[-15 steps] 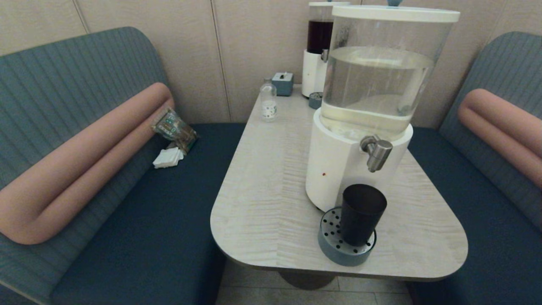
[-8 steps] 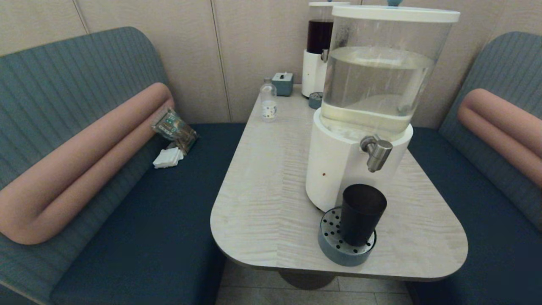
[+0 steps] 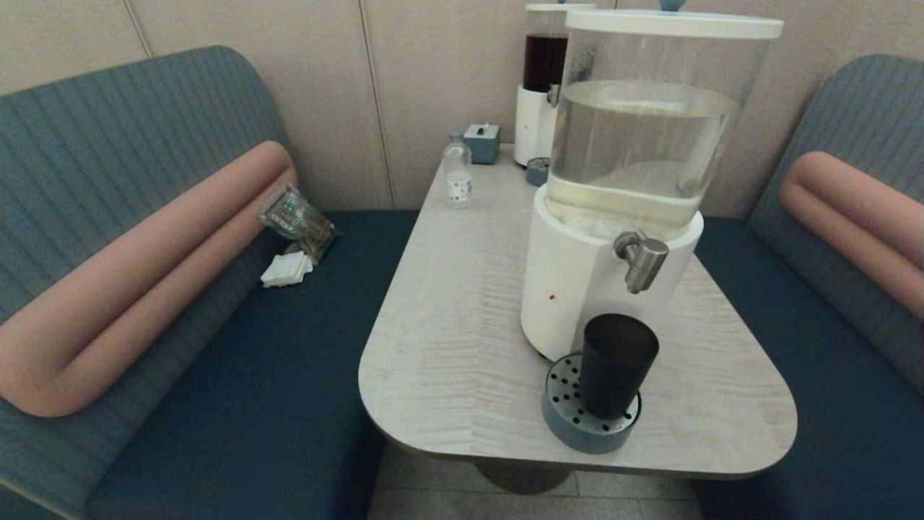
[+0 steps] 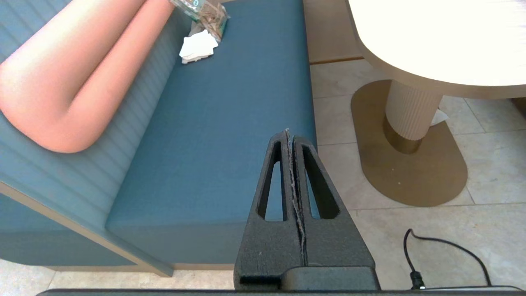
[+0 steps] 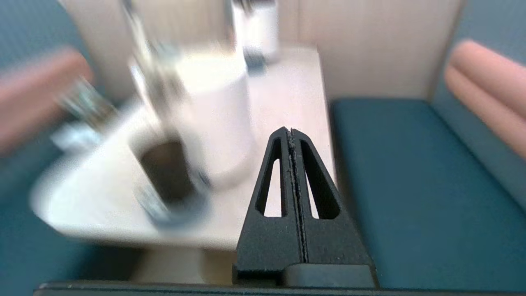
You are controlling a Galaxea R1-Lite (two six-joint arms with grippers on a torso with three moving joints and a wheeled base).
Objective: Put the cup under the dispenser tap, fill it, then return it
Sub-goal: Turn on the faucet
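Observation:
The dark smoky-black cup [image 3: 617,363] stands upright on a round blue-grey drip tray [image 3: 559,413], below and slightly in front of the brushed-silver dispenser tap [image 3: 642,261] of the big clear-tank, white-base dispenser [image 3: 570,285]. Neither arm shows in the head view. My right gripper [image 5: 291,132] is shut and empty, off the table's near right side, with the cup [image 5: 166,172] ahead of it and apart. My left gripper [image 4: 287,133] is shut and empty, in the air in front of the left bench's near end, away from the table.
At the back of the table [image 3: 462,318] stand a small clear bottle [image 3: 458,175], a blue tissue box [image 3: 482,141] and a slim dark-liquid dispenser [image 3: 540,87]. Benches flank both sides. A snack bag [image 3: 296,217] and white napkins [image 3: 286,269] lie on the left bench.

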